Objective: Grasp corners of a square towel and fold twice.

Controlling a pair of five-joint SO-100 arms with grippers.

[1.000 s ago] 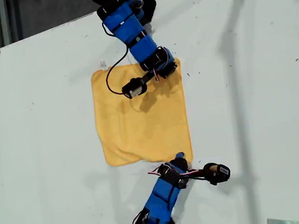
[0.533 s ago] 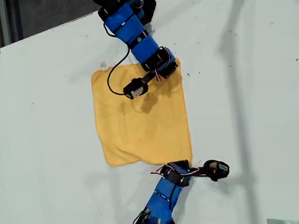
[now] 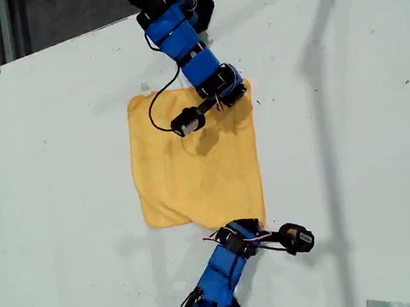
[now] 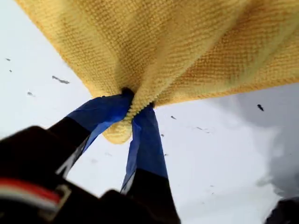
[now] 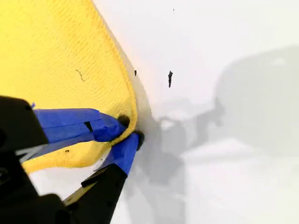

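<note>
The yellow-orange towel (image 3: 191, 162) lies spread flat on the white table (image 3: 61, 152). My first gripper (image 3: 252, 224) is shut on the corner nearest the exterior view's bottom right. In the first wrist view its blue fingers (image 4: 147, 140) pinch that corner (image 4: 117, 133), and the towel (image 4: 177, 46) rises from my first gripper (image 4: 135, 100). My second gripper (image 3: 241, 88) is shut on the corner at the towel's top right in the exterior view. The second wrist view shows my second gripper (image 5: 131, 128) clamping the rounded edge of the towel (image 5: 56, 60). A small white tag (image 3: 144, 87) sticks out at the top-left corner.
Both blue arms reach in, one from the exterior view's top (image 3: 176, 34) and one from its bottom (image 3: 219, 278). Each carries a black wrist camera on a cable, one over the towel (image 3: 184, 121) and one over the table (image 3: 296, 238). Dark shadows cross the table at the upper right.
My first gripper has closed on the towel's bottom-right corner and holds it. The towel has shifted slightly toward the exterior view's right. My second gripper has barely moved.
</note>
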